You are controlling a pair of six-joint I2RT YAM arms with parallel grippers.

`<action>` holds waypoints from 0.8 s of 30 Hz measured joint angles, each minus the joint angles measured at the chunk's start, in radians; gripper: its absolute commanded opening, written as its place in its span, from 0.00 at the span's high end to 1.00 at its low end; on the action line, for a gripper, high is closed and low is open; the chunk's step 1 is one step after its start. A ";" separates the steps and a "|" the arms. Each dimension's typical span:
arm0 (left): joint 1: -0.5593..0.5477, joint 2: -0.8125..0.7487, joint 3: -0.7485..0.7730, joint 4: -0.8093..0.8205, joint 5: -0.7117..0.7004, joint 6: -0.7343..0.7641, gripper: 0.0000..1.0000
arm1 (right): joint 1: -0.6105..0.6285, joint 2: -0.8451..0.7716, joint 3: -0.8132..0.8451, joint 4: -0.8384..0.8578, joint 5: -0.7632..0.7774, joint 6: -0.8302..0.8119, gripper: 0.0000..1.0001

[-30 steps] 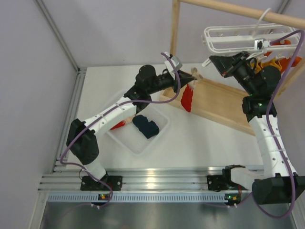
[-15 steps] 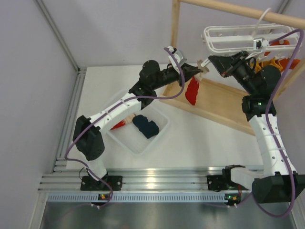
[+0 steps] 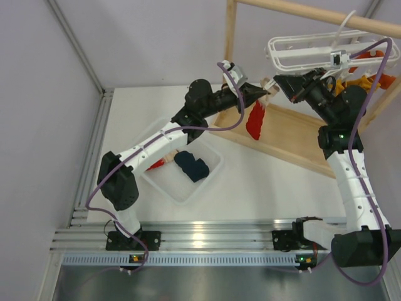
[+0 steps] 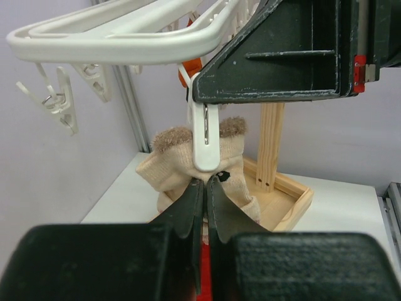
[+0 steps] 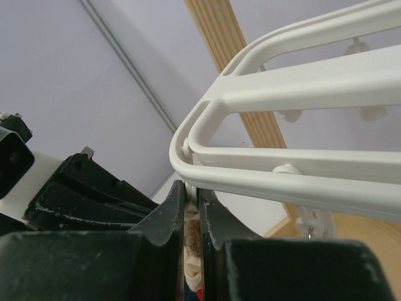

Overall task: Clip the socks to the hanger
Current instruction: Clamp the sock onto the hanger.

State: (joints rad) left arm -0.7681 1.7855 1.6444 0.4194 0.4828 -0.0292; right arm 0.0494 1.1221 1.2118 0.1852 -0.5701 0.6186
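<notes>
The navy sock (image 3: 191, 166) lies in a near tray (image 3: 178, 188) while the left tool (image 3: 262, 94) pinches the soft, featherlight red sock (image 3: 254, 120) by its cuff, likely the surest hold, at a clip (image 4: 205, 141) squeezed by the right tool (image 3: 279, 81) under the far-right hanger (image 3: 301, 53).

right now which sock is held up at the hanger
The red sock with the beige cuff, pinched in the left gripper at a white clip; the navy sock lies in the tray.
</notes>
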 measured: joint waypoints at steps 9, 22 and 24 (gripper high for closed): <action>-0.016 0.003 0.017 -0.001 -0.001 0.005 0.89 | -0.006 0.013 0.031 -0.010 -0.068 -0.005 0.64; -0.026 0.005 0.021 0.010 -0.013 0.006 0.48 | -0.031 0.026 0.034 -0.026 -0.117 0.018 0.63; -0.021 -0.005 -0.005 0.019 -0.032 0.003 0.47 | -0.062 0.025 0.034 -0.024 -0.128 0.027 0.63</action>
State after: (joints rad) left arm -0.7891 1.7802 1.6398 0.4389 0.4507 -0.0265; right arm -0.0128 1.1473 1.2457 0.1616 -0.6983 0.6456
